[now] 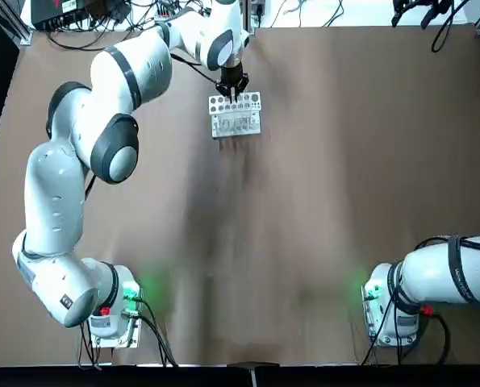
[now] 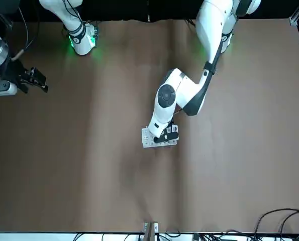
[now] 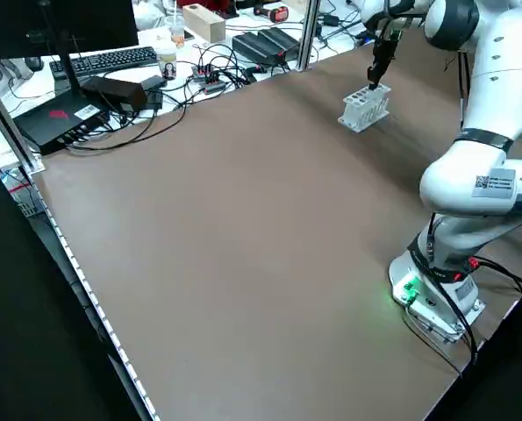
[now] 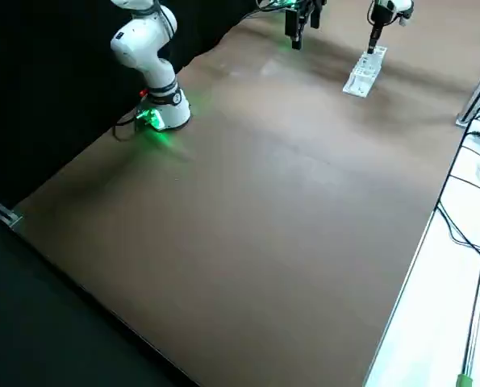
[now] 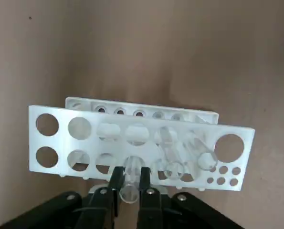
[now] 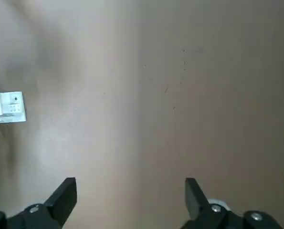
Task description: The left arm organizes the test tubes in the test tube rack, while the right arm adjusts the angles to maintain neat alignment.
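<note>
My left gripper (image 5: pixel 129 177) was clamped on a test tube (image 5: pixel 130 183) at the rack's (image 5: pixel 51 143) 6 o'clock edge; tilting risked jamming, while my right gripper (image 6: pixel 131 195) idled agape

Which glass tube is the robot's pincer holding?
The test tube in the rack's near row, pinched between the left pincer's fingers; the other tubes stand untouched beside it.

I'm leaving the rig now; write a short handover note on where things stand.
Left gripper: shut on a test tube, directly over the test tube rack at the table's far side.
Right gripper: open, empty, hovering over bare table, away from the rack.
Done: several tubes already stand in the rack, some leaning.
Left: seat the held tube; straighten the leaning ones.
</note>
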You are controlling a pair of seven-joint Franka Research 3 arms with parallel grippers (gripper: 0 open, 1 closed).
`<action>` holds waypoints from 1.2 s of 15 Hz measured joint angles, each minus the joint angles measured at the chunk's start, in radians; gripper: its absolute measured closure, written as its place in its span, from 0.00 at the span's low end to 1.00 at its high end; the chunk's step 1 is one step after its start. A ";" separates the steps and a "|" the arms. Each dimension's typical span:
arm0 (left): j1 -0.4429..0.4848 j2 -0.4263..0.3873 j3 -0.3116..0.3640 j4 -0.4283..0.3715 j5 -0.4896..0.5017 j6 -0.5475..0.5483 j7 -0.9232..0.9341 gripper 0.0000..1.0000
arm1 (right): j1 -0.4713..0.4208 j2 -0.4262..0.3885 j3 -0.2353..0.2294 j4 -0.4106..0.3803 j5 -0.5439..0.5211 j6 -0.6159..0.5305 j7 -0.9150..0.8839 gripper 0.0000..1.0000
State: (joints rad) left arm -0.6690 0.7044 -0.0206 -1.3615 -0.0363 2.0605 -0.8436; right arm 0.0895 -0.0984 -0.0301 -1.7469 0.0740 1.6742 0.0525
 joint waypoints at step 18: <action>0.005 -0.081 0.007 0.007 0.000 -0.059 0.000 0.82 | 0.000 0.001 0.000 0.000 0.000 0.000 0.000 0.00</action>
State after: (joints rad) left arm -0.6635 0.6235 -0.0133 -1.3545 -0.0363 2.0020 -0.8437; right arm 0.0896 -0.0974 -0.0301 -1.7472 0.0740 1.6742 0.0526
